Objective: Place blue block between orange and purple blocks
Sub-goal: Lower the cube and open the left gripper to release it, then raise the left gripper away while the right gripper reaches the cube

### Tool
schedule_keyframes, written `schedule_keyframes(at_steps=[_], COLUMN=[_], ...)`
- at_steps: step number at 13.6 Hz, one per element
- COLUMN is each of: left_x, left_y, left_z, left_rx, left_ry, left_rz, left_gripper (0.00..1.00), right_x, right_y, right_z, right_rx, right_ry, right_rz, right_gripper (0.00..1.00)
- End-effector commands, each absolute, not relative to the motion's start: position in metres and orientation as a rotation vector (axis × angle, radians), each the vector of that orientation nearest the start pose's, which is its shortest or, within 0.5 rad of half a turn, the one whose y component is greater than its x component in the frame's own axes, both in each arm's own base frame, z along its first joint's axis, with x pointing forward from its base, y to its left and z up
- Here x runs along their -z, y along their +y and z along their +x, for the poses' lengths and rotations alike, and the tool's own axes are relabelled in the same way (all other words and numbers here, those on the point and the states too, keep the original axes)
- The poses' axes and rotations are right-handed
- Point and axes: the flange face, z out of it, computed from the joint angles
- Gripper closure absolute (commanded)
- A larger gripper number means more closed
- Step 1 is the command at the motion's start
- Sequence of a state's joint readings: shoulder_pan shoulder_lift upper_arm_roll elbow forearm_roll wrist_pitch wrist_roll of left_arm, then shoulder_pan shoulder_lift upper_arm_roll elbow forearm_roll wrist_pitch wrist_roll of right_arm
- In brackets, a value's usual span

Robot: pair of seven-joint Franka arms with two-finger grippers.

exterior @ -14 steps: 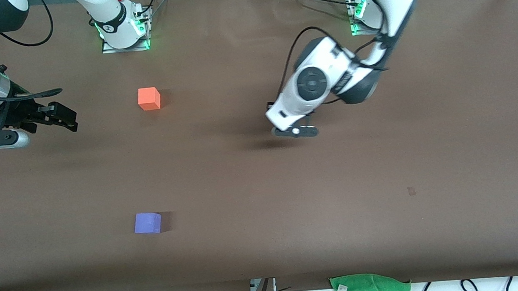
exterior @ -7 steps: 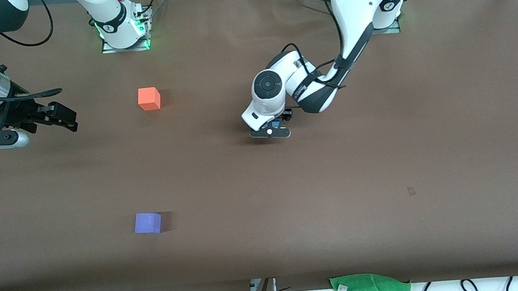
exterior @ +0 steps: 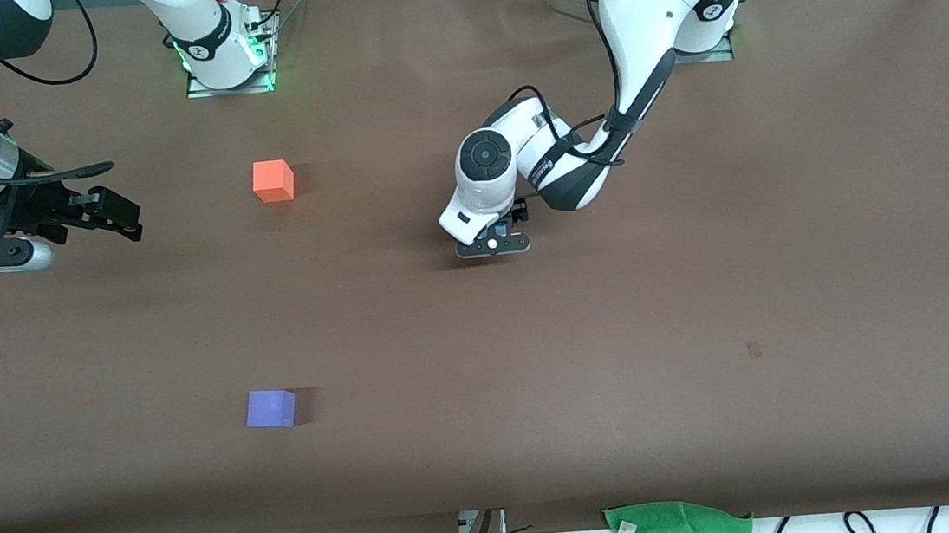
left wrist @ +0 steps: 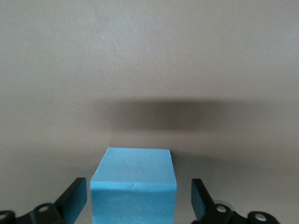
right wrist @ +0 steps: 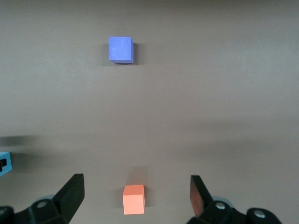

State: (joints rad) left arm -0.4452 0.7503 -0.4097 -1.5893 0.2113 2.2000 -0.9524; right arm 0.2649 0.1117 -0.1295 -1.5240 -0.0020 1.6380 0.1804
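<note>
The blue block [left wrist: 134, 186] sits on the table between the fingers of my left gripper [left wrist: 138, 205], with a gap on each side. The jaws are open and do not touch it. In the front view my left gripper [exterior: 492, 244] is low near the table's middle and hides the block. The orange block [exterior: 273, 181] lies toward the robots' bases. The purple block [exterior: 271, 409] lies nearer the front camera, almost in line with it. My right gripper [exterior: 121, 215] waits open and empty in the air at the right arm's end; its wrist view shows the orange block [right wrist: 133, 199] and the purple block [right wrist: 121, 49].
A green cloth [exterior: 679, 529] lies off the table's near edge. Cables run along that edge. The brown table [exterior: 620, 331] holds nothing else.
My left arm has swung toward the right arm's end, set the blue block down on the table and opened around it. The right arm and the orange and purple blocks have not moved.
</note>
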Motion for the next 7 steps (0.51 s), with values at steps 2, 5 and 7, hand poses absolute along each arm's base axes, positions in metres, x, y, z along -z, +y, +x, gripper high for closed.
schedule_keyframes(at_steps=[2, 5, 7], left_x=[-0.326, -0.411, -0.469], left_y=[-0.476, -0.438, -0.41], left_z=[0.481, 0.493, 0.507], left_rx=[-0.118, -0.169, -0.234], left_ry=[0.011, -0.05, -0.119], left_rz=[-3.075, -3.027, -2.989], left_gripper=[0.0, 0.0, 0.0], right_x=[-0.592, -0.593, -0.585], right_y=[0.083, 0.086, 0.091], right_z=[0.587, 0.59, 0.594], right_rx=[0.015, 0.018, -0.013], right_ry=[0.061, 0.076, 0.11], right_rz=[-3.135, -3.067, -3.016], right_gripper=[0.0, 0.0, 0.0])
